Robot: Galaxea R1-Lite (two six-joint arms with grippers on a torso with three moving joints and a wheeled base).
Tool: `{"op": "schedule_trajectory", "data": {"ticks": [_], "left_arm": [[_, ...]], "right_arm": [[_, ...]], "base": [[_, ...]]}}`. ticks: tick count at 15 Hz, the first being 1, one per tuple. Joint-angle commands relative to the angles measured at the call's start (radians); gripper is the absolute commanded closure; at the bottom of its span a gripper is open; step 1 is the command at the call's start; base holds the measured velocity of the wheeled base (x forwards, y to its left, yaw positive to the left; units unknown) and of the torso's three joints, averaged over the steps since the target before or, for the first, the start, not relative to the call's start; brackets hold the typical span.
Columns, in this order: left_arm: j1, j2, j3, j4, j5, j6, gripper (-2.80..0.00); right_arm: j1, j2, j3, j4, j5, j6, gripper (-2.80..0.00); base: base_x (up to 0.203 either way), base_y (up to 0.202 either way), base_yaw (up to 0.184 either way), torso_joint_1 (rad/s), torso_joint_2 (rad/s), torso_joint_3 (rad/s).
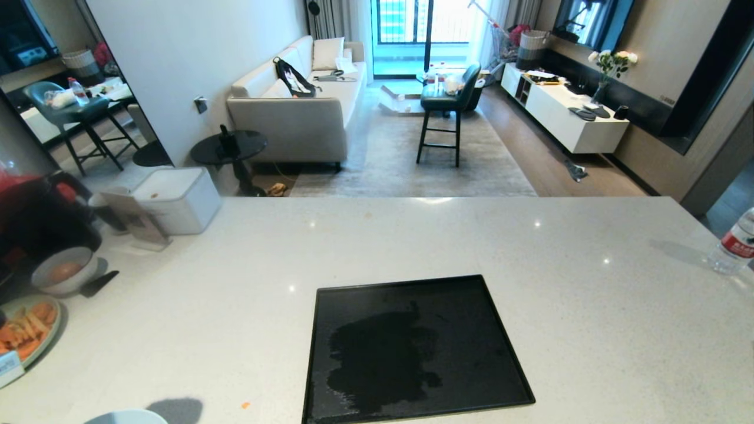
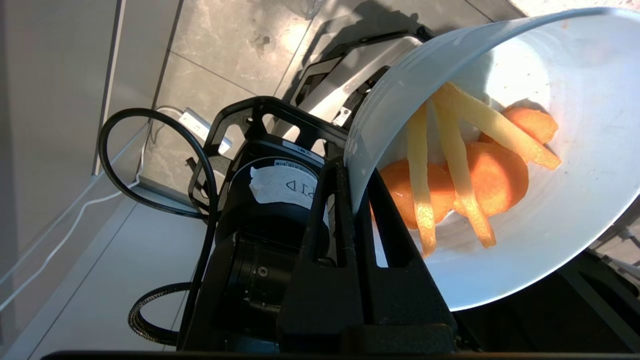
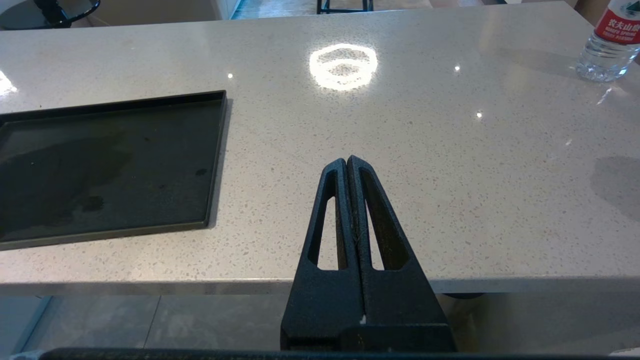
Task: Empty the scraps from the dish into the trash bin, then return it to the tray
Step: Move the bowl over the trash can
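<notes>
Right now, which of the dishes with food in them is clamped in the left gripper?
The small white bowl of carrot slices and pale sticks, tilted, pinched at its rim by the left gripper; the green plate sits on the counter.

Your tray (image 1: pixel 500 330) lies flat near the front of the counter (image 1: pixel 412 235) with its whole black surface bare, so a gripper can come down onto it from above or from either side. To its right the counter stays open all the way to a water bottle (image 1: pixel 733 244) standing at the far right edge, well apart from the tray. On the left side things crowd in: a green plate (image 1: pixel 50 338) heaped with orange pieces, a greyish bowl (image 1: pixel 62 274) behind it and a white box (image 1: pixel 177 197) further back. Your right gripper (image 3: pixel 347 160), pressed shut, hangs off the counter's front edge, right of the tray.
</notes>
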Motion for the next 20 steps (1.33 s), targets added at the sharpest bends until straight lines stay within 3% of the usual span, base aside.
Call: {"op": "schedule_trajectory", "data": {"ticks": [1, 5, 20], "left_arm": [[0.000, 0.005, 0.000, 0.006, 0.001, -0.003, 0.00], [0.000, 0.003, 0.002, 0.006, 0.002, -0.003, 0.00], [0.000, -0.022, 0.032, 0.006, 0.002, -0.003, 0.00]], "right_arm": [[0.000, 0.000, 0.000, 0.000, 0.000, 0.000, 0.00], [0.000, 0.000, 0.000, 0.000, 0.000, 0.000, 0.00], [0.000, 0.000, 0.001, 0.000, 0.000, 0.000, 0.00]], "base": [[0.000, 0.000, 0.000, 0.000, 0.00, 0.000], [-0.055, 0.000, 0.000, 0.007, 0.00, 0.000], [-0.196, 0.000, 0.000, 0.001, 0.00, 0.006]]}}
